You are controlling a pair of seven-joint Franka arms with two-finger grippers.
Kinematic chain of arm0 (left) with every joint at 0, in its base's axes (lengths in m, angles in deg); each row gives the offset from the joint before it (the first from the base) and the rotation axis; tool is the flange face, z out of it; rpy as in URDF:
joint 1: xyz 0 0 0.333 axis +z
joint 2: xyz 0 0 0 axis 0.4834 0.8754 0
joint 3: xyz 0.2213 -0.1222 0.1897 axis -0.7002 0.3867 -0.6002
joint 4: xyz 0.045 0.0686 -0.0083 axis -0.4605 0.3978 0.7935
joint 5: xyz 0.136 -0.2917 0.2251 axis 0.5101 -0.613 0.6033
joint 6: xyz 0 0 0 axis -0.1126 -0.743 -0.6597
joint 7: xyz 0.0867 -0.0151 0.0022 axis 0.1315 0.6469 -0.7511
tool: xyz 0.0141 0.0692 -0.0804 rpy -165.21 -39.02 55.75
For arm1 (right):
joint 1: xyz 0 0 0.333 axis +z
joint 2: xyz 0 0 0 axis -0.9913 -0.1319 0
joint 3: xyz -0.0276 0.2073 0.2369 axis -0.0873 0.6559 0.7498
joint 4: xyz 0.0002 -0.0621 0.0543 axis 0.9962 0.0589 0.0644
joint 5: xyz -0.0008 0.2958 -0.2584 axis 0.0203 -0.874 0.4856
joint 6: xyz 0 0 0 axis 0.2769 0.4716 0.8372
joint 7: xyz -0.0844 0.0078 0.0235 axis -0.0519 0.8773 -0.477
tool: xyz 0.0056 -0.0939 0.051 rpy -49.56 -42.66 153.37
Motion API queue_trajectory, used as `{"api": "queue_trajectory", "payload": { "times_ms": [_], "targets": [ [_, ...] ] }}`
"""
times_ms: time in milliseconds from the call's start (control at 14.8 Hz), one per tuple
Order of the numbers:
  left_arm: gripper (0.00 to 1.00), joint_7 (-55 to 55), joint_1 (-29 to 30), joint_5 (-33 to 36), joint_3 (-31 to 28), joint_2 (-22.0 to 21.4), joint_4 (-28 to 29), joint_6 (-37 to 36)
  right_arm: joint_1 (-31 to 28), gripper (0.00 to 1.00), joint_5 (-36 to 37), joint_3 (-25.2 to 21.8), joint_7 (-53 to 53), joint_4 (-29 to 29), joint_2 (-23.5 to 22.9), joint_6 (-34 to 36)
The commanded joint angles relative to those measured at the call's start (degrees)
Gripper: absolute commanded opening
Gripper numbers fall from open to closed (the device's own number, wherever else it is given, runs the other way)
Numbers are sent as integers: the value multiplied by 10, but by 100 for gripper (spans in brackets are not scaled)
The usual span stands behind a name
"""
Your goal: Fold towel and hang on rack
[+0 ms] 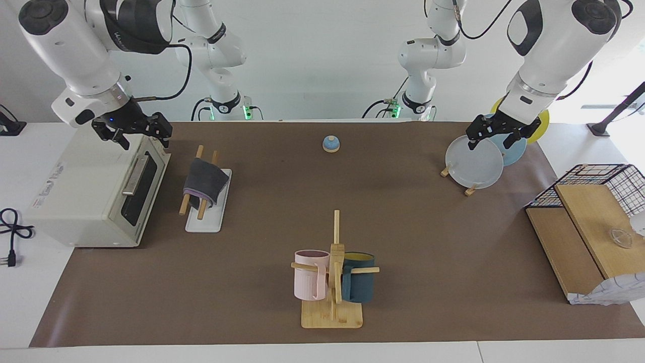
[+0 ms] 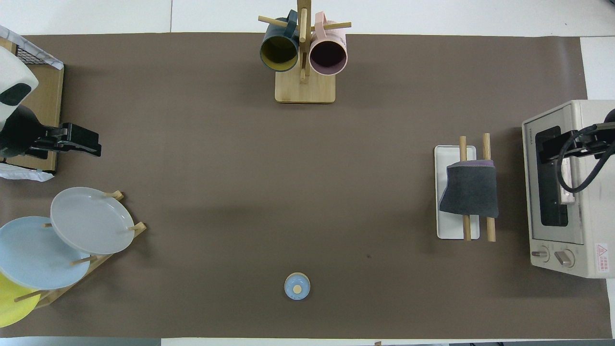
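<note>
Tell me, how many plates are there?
3, all standing in the small wooden stand at the left arm's end: a grey plate, a light blue plate, and a yellow plate. None looks hidden.

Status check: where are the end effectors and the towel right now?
Left end effector open over the plates. Right end effector open over the toaster oven. Towel draped folded on rack. Nothing obstructing.

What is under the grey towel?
The towel hangs folded over the rack's two wooden rods, whose ends stick out on both sides. A purple edge peeks out below. The white base lies underneath. The rods' covered middle parts cannot be seen.
</note>
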Motion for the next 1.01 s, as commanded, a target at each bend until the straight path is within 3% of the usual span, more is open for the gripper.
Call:
{"api": "queue_trajectory", "payload": {
  "times_ms": [0,270,945],
  "targets": [
    [100,5,3,-4,0,-8,7,-3,-5,100,2,8,-13,-11,-3,0],
    [100,5,3,-4,0,-9,7,-3,-3,100,1,33,-14,-9,12,3],
    [100,5,3,-4,0,-9,7,-2,-5,100,1,33,-13,-4,22,-2]
  ]
}}
